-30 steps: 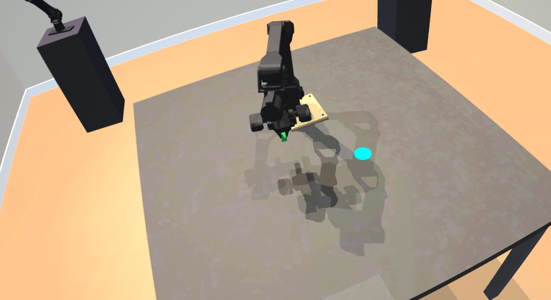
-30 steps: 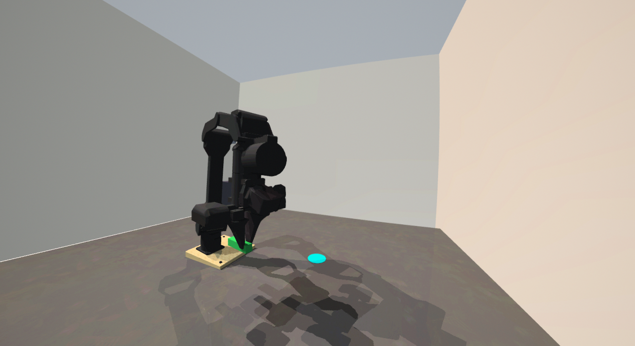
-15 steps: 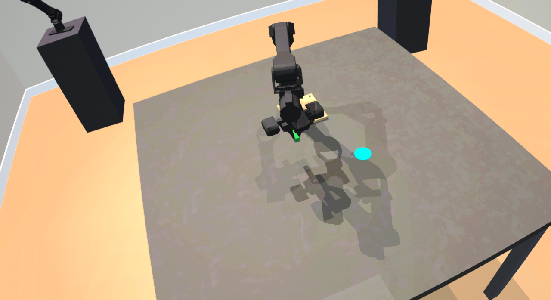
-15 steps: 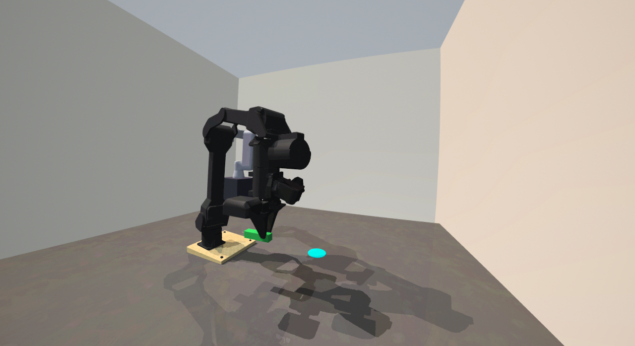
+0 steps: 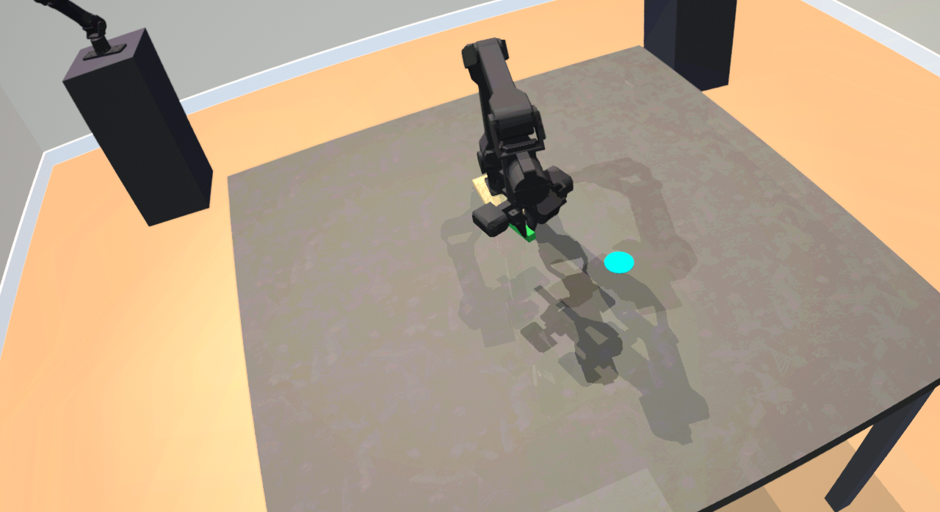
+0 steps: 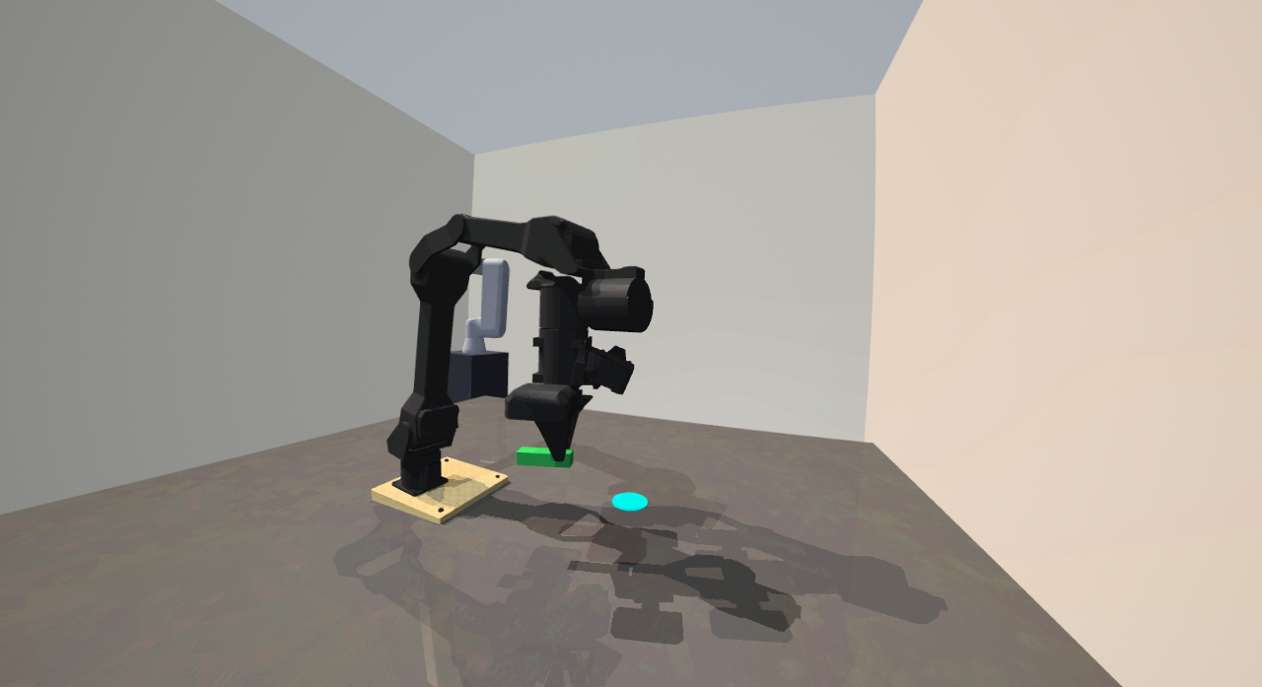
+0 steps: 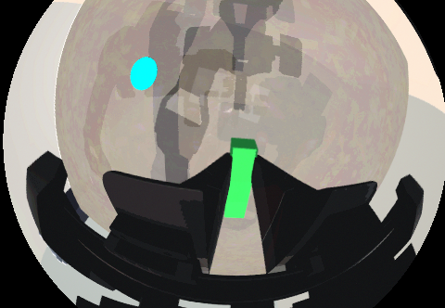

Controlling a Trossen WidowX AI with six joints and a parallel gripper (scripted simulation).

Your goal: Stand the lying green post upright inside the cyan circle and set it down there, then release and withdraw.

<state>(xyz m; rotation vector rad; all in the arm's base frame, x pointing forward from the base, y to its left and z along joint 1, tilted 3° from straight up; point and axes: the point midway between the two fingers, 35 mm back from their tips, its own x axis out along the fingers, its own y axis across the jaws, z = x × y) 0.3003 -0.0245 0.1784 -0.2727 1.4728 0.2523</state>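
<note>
The green post (image 5: 530, 236) (image 6: 529, 457) (image 7: 241, 178) is held roughly level, clear above the table. My gripper (image 5: 527, 230) (image 6: 559, 456) (image 7: 241, 160) points down and is shut on the post near one end; in the exterior view most of the post reaches back from the fingers toward the arm's base. The flat cyan circle (image 5: 619, 261) (image 6: 629, 501) (image 7: 144, 73) lies on the table with nothing on it. It is to the right of the gripper in the top and exterior views and at the upper left in the wrist view.
The arm's wooden base plate (image 5: 483, 187) (image 6: 481, 482) is behind the gripper, partly hidden by the arm in the top view. Arm shadows fall across the table (image 5: 368, 377) (image 6: 176, 594). Dark pedestals (image 5: 134, 134) (image 5: 703, 35) stand beyond the table's edges.
</note>
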